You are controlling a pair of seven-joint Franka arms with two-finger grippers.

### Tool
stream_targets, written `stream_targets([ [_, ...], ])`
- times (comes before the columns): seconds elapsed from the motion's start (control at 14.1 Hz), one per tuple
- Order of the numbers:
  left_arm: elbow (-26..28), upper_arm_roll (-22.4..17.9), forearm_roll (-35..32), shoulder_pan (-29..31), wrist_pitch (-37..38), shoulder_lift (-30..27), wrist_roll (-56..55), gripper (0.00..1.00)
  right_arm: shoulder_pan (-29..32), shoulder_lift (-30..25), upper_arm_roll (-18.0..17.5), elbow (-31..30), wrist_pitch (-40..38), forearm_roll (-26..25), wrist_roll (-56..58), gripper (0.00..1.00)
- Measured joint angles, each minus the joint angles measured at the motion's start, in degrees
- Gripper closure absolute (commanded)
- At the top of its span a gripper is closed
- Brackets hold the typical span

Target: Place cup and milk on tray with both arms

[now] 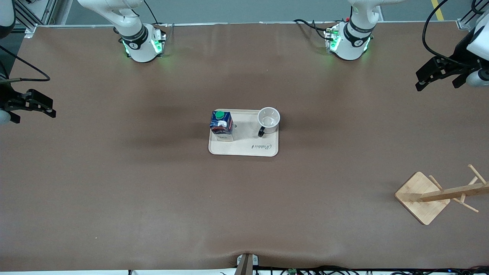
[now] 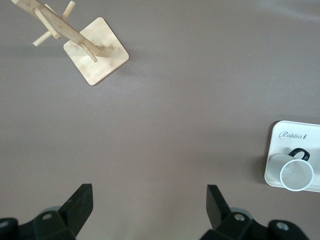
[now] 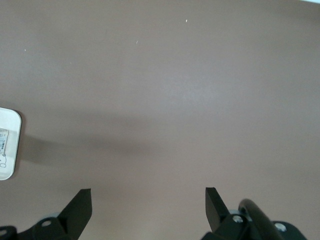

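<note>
I'm looking at the tray (image 1: 244,147) sitting mid-table, and it is carrying both items. The milk (image 1: 222,123) is standing upright on the tray's end toward the right arm, green cap up. The cup (image 1: 268,119) is standing upright and empty on the end toward the left arm, up at the tray's 1 o'clock corner in the front view, its black handle pointing toward 7 o'clock. The two are standing apart, with bare tray between them and the "Rabbit" script showing on the strip nearer the front camera.

The front view is the only one giving me the whole tray. The left wrist view is showing just one tray end (image 2: 300,137) with the cup (image 2: 296,173) on it and no carton. The right wrist view is catching only a sliver of the tray (image 3: 8,145).

The left gripper (image 1: 443,76) is hanging over bare table at the left arm's end, fingers (image 2: 80,204) spread wide, gripping nothing. The right gripper (image 1: 28,104) is hanging over the right arm's end, fingers (image 3: 80,205) equally wide, touching nothing.

The wooden rack (image 1: 431,195) is standing well apart, at the tray's 4 o'clock.

Counting: one tray, one milk, one cup, one rack, two grippers.
</note>
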State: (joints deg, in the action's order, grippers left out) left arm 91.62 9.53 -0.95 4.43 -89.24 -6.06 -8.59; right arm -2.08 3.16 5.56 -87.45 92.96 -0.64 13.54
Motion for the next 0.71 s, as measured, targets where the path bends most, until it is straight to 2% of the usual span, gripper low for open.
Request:
stream_targets([
  [0.5, -0.2, 0.0, 0.0, 0.0, 0.0, 0.0, 0.1, 0.0, 1.5, -0.3, 0.0, 0.6, -1.3, 0.3, -2.3, 0.0],
  [0.71, -0.6, 0.0, 0.0, 0.0, 0.0, -0.1, 0.2, 0.0, 1.5, -0.3, -0.4, 0.7, -1.8, 0.4, -8.9, 0.0],
])
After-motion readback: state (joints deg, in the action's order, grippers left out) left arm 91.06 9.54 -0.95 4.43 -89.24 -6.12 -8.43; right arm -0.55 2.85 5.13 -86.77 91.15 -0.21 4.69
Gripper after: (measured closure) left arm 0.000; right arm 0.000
